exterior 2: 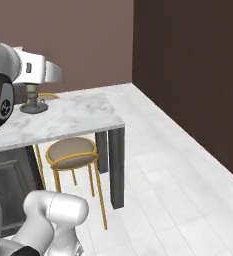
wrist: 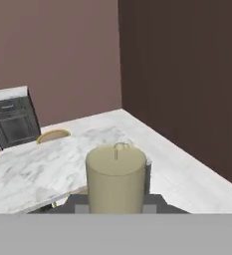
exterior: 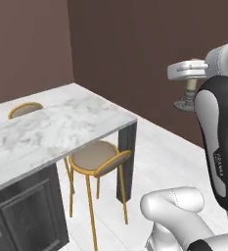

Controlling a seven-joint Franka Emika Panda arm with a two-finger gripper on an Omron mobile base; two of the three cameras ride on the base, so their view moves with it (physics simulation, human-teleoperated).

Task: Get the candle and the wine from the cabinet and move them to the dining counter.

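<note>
My gripper is shut on the candle, a short cream candle in a grey holder with a round base, and holds it upright in the air. In the left base view it hangs over the floor, to the right of the dining counter. From the right base view the candle and gripper overlap the counter. The hand view has the candle close up between the fingers, the marble counter ahead and below. The wine and the cabinet are out of view.
Round wooden stools with gold legs stand at the counter, one under its near end and one on the far side. Brown walls meet in a corner behind. Light tiled floor stretches right. Dark panelled cabinets stand far off.
</note>
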